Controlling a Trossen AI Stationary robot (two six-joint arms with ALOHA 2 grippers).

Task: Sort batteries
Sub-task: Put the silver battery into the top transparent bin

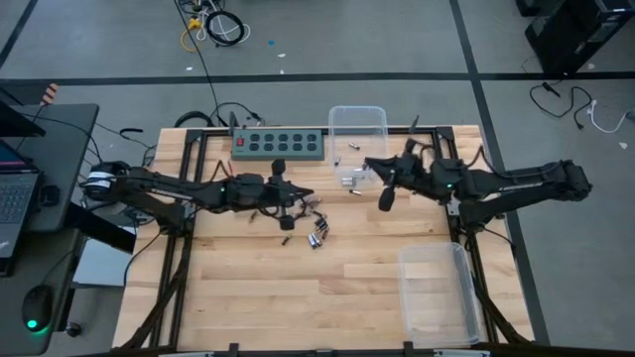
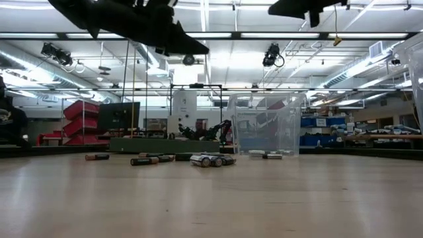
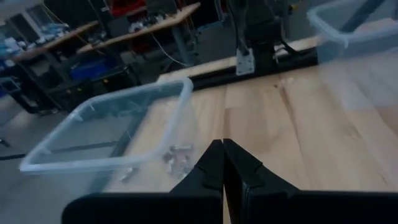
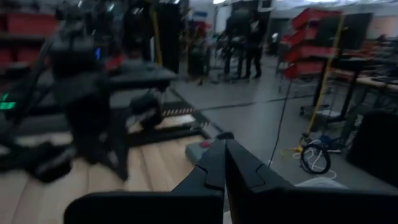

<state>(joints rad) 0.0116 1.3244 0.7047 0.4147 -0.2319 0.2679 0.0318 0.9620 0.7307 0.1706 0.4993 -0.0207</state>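
Overhead, the left gripper hangs above the wooden table with its fingers pressed together and nothing between them, and in the left wrist view the two dark fingertips meet in a closed point. Just below and slightly ahead of that gripper lies the main scatter of batteries, silvery and dark cells lying loose on the wood; from table height they show as a low row of small cylinders lying on their sides. The right gripper reaches in from the opposite side, its fingers likewise closed on nothing, the tips meeting in the right wrist view. A few more batteries lie just beside the right gripper, near the edge of a clear plastic bin that stands at the far edge of the table behind it. A second clear bin sits on the near side, well apart from both grippers and closer to the right arm's base. A green power strip lies at the far edge, beyond the left gripper and beside the first bin. Both grippers sit raised off the table.
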